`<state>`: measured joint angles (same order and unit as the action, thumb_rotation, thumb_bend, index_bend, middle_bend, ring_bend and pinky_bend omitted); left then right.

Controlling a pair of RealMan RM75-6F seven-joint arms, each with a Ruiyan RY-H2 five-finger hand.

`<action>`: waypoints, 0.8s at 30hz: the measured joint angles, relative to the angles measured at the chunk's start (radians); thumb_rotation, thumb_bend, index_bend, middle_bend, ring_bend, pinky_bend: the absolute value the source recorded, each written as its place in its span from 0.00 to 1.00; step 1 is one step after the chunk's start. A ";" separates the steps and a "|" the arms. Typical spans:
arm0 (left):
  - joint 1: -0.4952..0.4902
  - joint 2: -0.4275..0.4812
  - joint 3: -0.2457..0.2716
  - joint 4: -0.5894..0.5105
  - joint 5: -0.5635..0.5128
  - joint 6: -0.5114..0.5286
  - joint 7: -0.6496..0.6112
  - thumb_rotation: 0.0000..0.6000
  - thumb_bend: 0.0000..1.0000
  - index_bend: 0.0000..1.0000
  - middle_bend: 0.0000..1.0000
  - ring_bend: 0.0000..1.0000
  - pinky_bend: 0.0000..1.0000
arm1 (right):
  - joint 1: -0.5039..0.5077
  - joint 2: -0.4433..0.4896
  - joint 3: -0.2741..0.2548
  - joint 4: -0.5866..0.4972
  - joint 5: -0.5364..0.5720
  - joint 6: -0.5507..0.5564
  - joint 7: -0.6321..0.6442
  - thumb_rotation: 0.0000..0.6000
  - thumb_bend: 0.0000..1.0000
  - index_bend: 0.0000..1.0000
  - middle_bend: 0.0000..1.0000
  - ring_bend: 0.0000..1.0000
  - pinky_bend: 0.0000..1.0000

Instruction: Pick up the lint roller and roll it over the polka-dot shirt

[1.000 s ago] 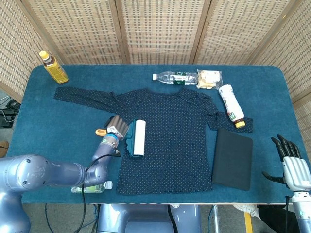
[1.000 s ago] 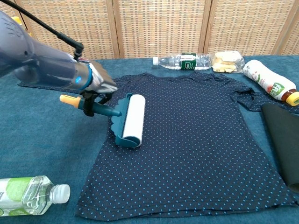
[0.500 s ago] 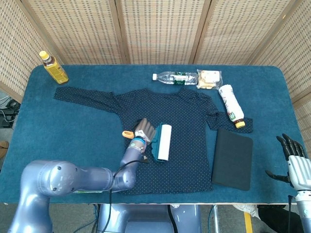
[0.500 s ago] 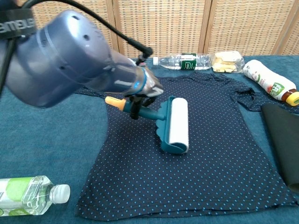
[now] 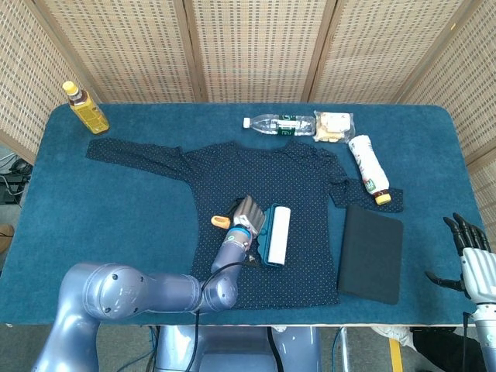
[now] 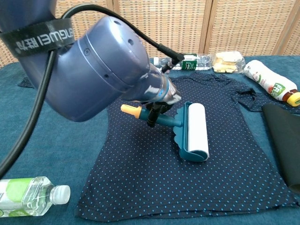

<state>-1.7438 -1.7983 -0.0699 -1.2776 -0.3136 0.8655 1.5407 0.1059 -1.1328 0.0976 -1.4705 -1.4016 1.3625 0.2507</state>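
Lint roller (image 6: 192,132) handle mostly hidden by left robot hand (image 5: 246,215).

Right of the roller (image 5: 277,246) lies open shirt (image 5: 310,232), then a black folded cloth (image 5: 371,253). Bottles (image 5: 277,124) and a snack bag (image 5: 333,126) line the far edge.

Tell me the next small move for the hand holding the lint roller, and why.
Probably keep rolling toward the shirt's right edge: the left hand holds the lint roller mid-shirt, and the polka-dot shirt beyond it looks uncovered up to the black cloth.
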 measured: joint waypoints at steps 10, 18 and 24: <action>0.141 0.168 0.096 -0.122 0.091 0.006 -0.072 1.00 0.80 0.89 0.85 0.65 0.63 | -0.003 -0.004 -0.004 -0.014 -0.015 0.020 -0.043 1.00 0.11 0.00 0.00 0.00 0.00; 0.272 0.290 0.125 -0.212 0.302 -0.005 -0.269 1.00 0.73 0.87 0.81 0.63 0.61 | -0.005 -0.011 -0.010 -0.025 -0.032 0.036 -0.076 1.00 0.11 0.00 0.00 0.00 0.00; 0.410 0.397 0.146 -0.259 0.566 -0.004 -0.478 1.00 0.72 0.87 0.78 0.51 0.56 | -0.008 -0.013 -0.016 -0.040 -0.057 0.056 -0.108 1.00 0.11 0.00 0.00 0.00 0.00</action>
<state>-1.3334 -1.4012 0.0762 -1.5363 0.2523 0.8615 1.0622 0.0983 -1.1454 0.0812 -1.5104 -1.4583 1.4185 0.1431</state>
